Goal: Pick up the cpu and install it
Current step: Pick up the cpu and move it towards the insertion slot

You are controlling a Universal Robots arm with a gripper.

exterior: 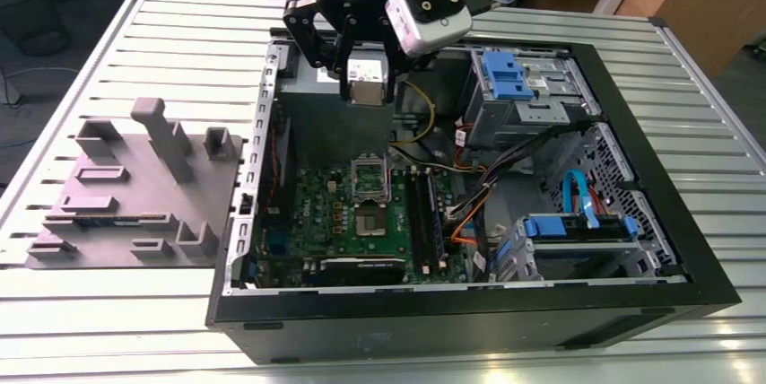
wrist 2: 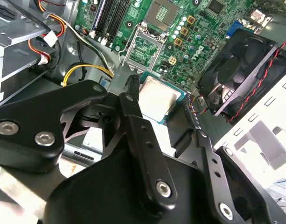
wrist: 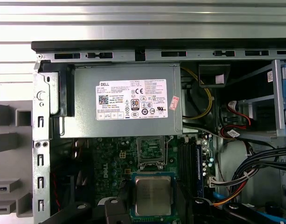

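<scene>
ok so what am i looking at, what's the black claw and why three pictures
This is a robot arm working over an open computer case on a slatted metal table. The exterior view comes from a camera off the arm; both wrist views come from cameras riding on it. Its gripper, the claw, is closed on the cpu, a small silver-topped chip, above the green motherboard and its socket. A grey moulded holder lies at the exterior view's left.

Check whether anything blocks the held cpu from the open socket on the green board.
Nothing visible does. The tool grips the small square silver-topped cpu above the green circuit board, and the open metal-framed socket is bare.
</scene>
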